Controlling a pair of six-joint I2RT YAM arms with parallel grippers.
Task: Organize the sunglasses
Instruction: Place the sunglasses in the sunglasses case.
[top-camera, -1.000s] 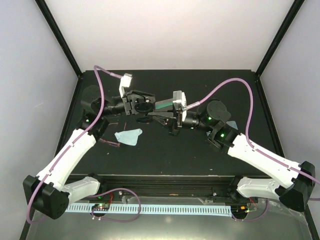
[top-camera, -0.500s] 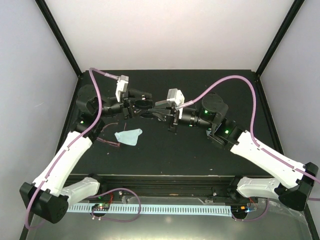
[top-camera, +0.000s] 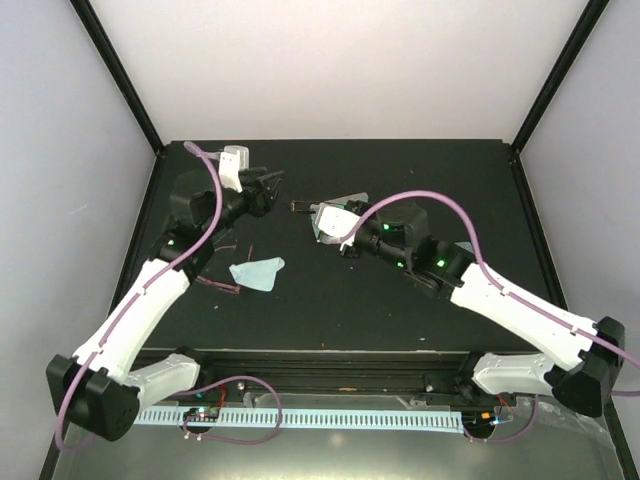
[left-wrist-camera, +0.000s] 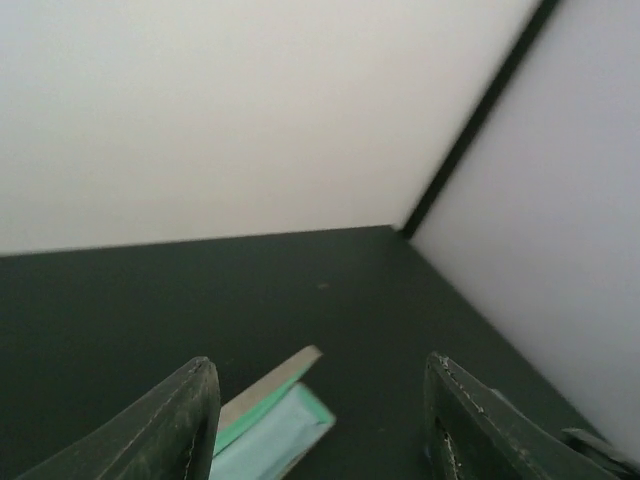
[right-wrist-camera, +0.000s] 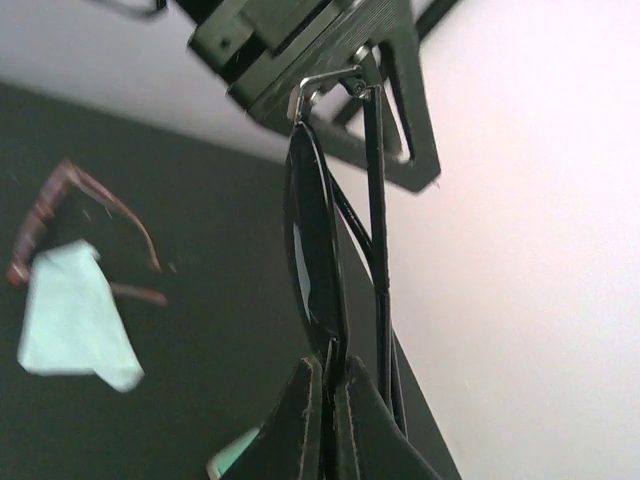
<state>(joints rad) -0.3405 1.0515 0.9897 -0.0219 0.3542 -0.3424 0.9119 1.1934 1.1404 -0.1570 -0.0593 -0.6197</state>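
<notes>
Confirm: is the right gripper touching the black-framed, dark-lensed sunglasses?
Touching. The right wrist view shows the right gripper pinching the black-framed, dark-lensed sunglasses between its shut fingers.

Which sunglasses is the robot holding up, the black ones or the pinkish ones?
The black sunglasses: the right gripper pinches them up off the table. The pinkish pair lies on the table beside the light blue cloth, with nothing gripping it.
</notes>
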